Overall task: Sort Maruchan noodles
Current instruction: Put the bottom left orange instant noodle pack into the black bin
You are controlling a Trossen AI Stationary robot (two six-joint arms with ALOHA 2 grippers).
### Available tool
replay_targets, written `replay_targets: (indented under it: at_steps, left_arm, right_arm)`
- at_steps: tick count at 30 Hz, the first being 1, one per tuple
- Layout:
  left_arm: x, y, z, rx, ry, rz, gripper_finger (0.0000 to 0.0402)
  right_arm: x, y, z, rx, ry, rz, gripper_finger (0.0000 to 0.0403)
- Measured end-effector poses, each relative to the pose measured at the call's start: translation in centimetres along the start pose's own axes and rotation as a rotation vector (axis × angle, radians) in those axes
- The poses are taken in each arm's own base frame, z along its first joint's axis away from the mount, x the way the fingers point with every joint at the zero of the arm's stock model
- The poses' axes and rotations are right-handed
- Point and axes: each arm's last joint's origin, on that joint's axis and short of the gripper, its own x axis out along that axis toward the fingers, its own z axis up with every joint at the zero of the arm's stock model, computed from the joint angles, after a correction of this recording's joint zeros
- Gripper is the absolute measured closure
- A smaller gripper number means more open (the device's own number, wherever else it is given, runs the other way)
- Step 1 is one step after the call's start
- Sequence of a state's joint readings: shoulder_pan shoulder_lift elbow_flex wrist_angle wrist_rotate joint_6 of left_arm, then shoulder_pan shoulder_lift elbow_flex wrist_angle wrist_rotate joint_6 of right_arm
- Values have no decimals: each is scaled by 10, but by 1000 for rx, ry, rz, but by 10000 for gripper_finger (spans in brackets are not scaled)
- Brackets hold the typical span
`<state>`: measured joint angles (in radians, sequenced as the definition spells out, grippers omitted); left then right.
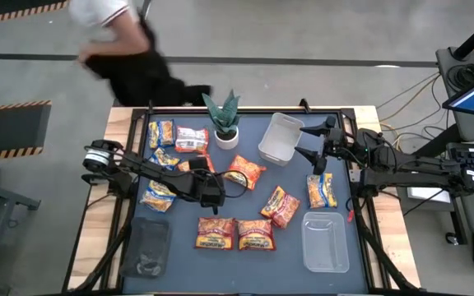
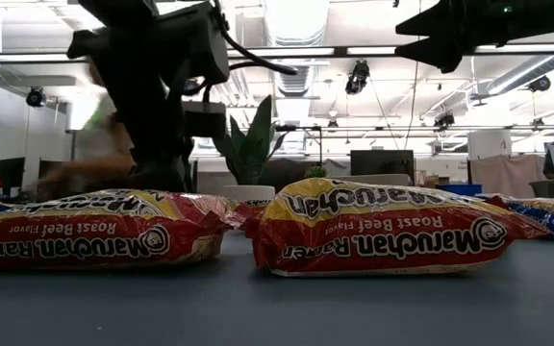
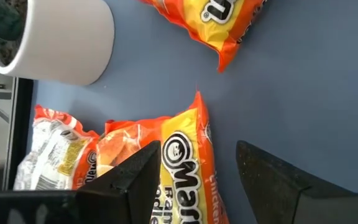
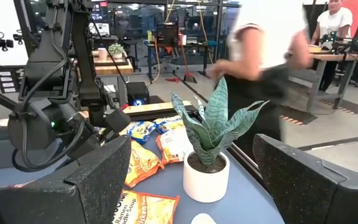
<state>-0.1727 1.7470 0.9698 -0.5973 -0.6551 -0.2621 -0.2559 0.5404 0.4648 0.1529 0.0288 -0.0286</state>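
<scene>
1. Left hand (image 1: 211,197): hovering low over the worktop (image 1: 295,247) just in front of the potted plant (image 1: 225,123), fingers (image 3: 129,177) parted and straddling one end of an orange chicken-flavour packet (image 3: 188,162); nothing is being held yet.
2. Right hand (image 1: 309,141): waiting wide open and empty above the tilted white bin (image 1: 280,138) beside the plant.
3. Maruchan noodles (image 1: 235,233): lying scattered flat around the plant; the second bin (image 1: 326,242) is sitting empty.
4. Step judged: lining up a pick. Next move calls for lowering, centring and closing on the packet.
</scene>
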Motion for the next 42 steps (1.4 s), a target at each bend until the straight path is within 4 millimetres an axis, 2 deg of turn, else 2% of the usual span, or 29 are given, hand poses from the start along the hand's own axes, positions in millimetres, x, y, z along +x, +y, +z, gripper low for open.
replay_targets:
  at_steps: [16,20,28,34,42]
  left_arm:
    - [22,-8,-28,-103,-59,61,216]
    - [24,-8,-32,-109,-52,68,255]
    - [24,-8,-33,-109,-48,70,386]
    - [22,-7,-30,-116,-52,64,388]
    - [7,-4,-11,-107,-110,41,397]
  right_arm:
    - [0,0,0,-11,1,0,75]
    - [0,0,0,-11,0,0,75]
    - [0,0,0,-11,0,0,75]
    - [0,0,0,-10,1,0,75]
    - [0,0,0,-10,1,0,75]
